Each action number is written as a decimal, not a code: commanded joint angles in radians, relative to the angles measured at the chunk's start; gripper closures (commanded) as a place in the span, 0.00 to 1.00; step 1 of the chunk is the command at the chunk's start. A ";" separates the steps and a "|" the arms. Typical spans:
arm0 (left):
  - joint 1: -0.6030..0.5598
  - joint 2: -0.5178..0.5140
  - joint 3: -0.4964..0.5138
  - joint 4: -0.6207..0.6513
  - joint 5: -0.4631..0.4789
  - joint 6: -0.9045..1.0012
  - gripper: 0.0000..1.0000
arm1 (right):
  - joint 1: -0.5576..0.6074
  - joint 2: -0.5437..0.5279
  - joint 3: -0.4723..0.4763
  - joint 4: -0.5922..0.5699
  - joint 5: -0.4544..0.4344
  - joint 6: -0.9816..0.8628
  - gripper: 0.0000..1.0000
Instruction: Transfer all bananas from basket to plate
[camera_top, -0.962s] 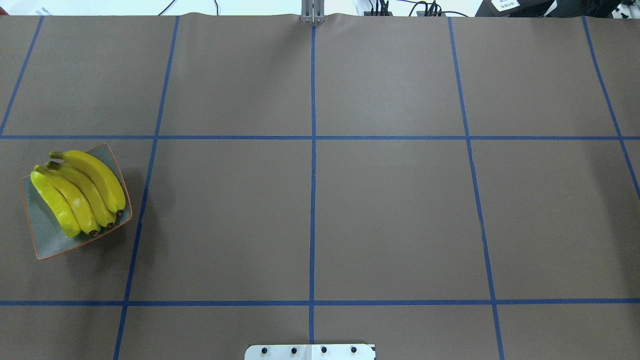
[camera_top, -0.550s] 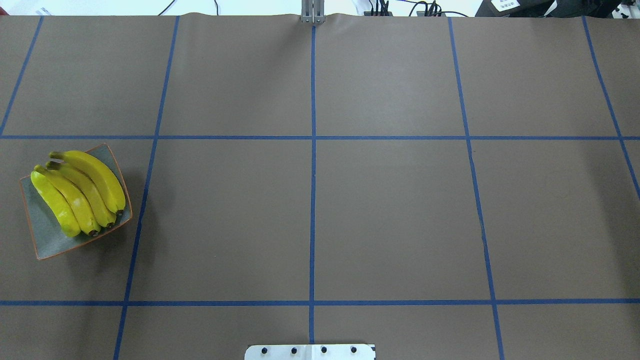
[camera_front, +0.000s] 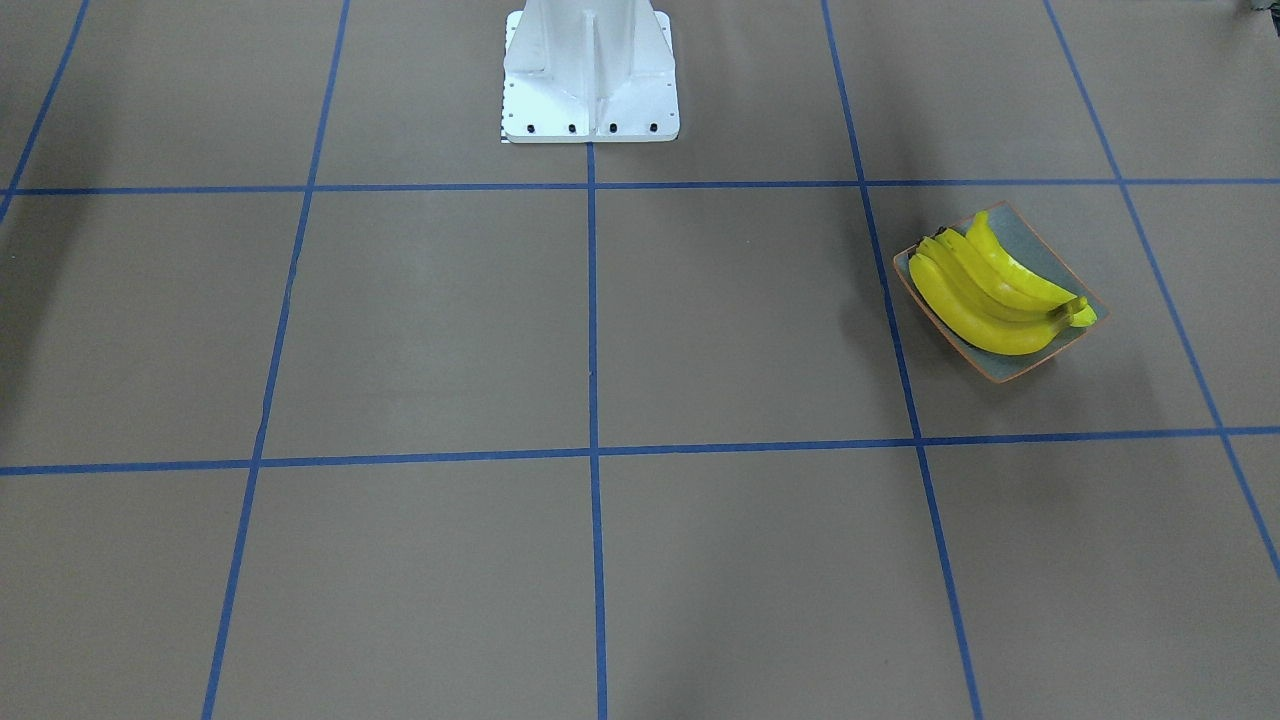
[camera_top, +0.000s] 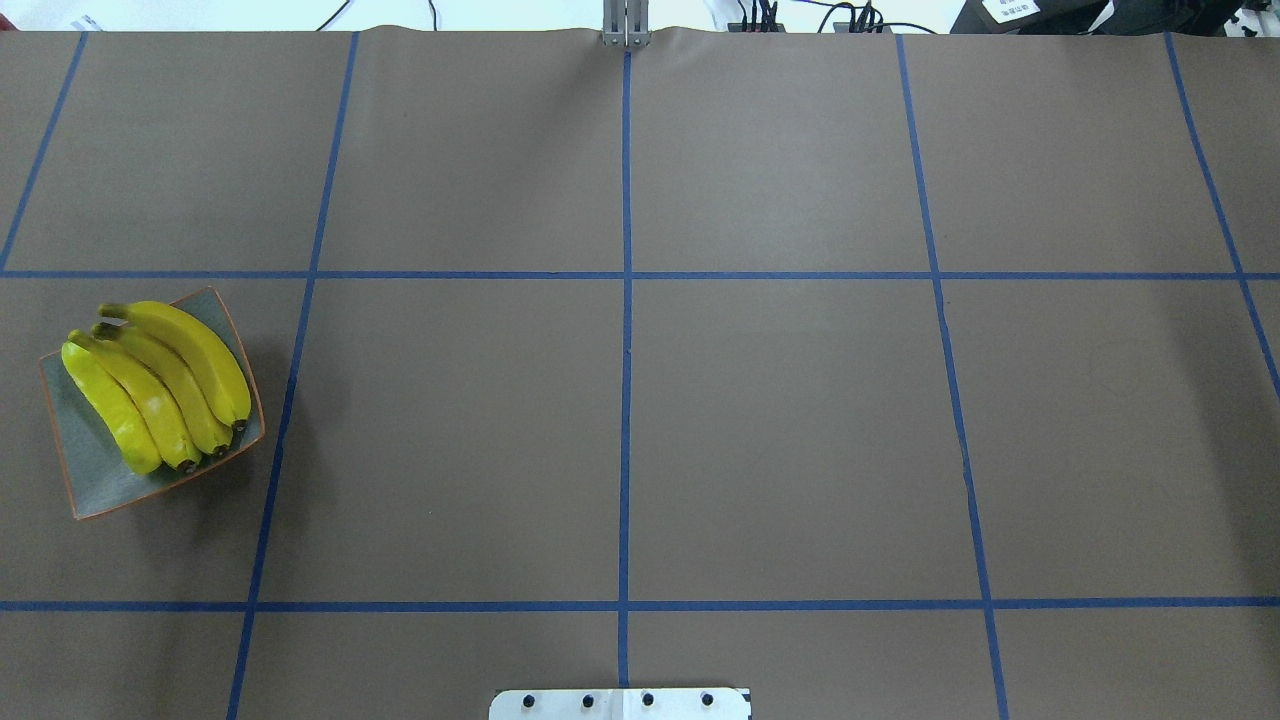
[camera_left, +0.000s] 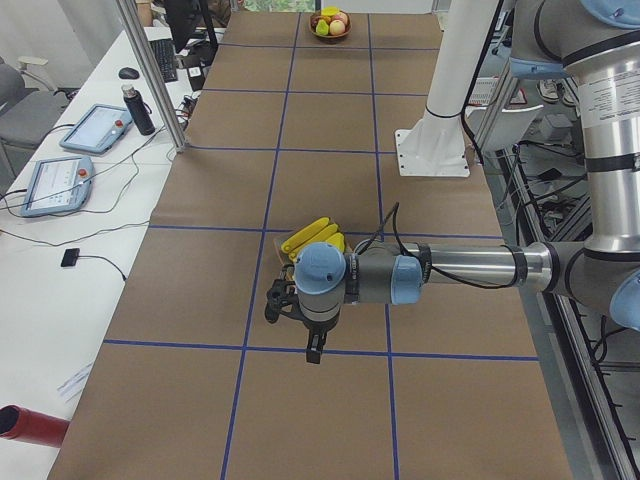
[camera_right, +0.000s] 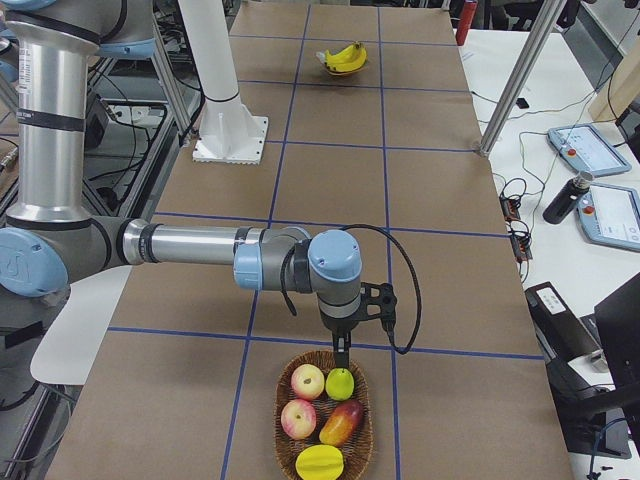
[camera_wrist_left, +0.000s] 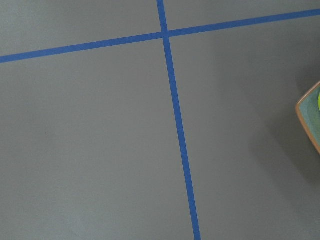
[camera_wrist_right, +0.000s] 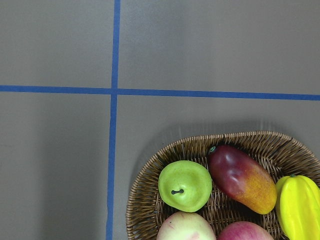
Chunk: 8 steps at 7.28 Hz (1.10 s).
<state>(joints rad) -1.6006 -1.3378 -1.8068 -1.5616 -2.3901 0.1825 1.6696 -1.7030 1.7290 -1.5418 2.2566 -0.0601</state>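
You've got four bright yellow, glossy curved bananas (camera_top: 155, 385) lying side by side, diagonally across the squarish blue-grey plate with the thin orange rim (camera_top: 95, 475). The plate sits on the brown paper-covered table with the blue tape grid (camera_top: 780, 430), out towards the robot's left end and well apart from the white robot base (camera_front: 590, 70). The left gripper (camera_left: 313, 350) points straight down above bare table just beside the plate, with the arm stretched out level behind it. It only shows in the side view, so you cannot tell whether its fingers are apart or together. The left wrist camera catches just one corner of the plate at its right edge, the rest being tape lines and paper. The right gripper (camera_right: 343, 362) points down over the rim of the oval woven wicker basket (camera_wrist_right: 145, 185) at the table's right end, on the side facing the table's middle. Same problem there: side view only, so you cannot tell its finger state. The basket holds a green pear-like fruit (camera_wrist_right: 185, 186), a red-orange mango (camera_wrist_right: 242, 177), a yellow ribbed fruit (camera_wrist_right: 297, 207) and two pink-red round fruits (camera_wrist_right: 186, 227)
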 joint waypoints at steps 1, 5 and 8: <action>0.002 0.000 0.006 0.000 0.000 0.000 0.00 | -0.002 -0.010 0.010 0.002 0.003 -0.001 0.00; 0.001 0.002 0.007 0.000 0.002 0.002 0.00 | -0.016 -0.007 0.011 0.003 0.003 0.014 0.00; 0.001 0.002 0.007 0.000 0.002 0.002 0.00 | -0.017 -0.007 0.011 0.005 0.003 0.017 0.00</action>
<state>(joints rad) -1.5998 -1.3362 -1.7994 -1.5616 -2.3885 0.1840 1.6533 -1.7104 1.7395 -1.5382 2.2595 -0.0447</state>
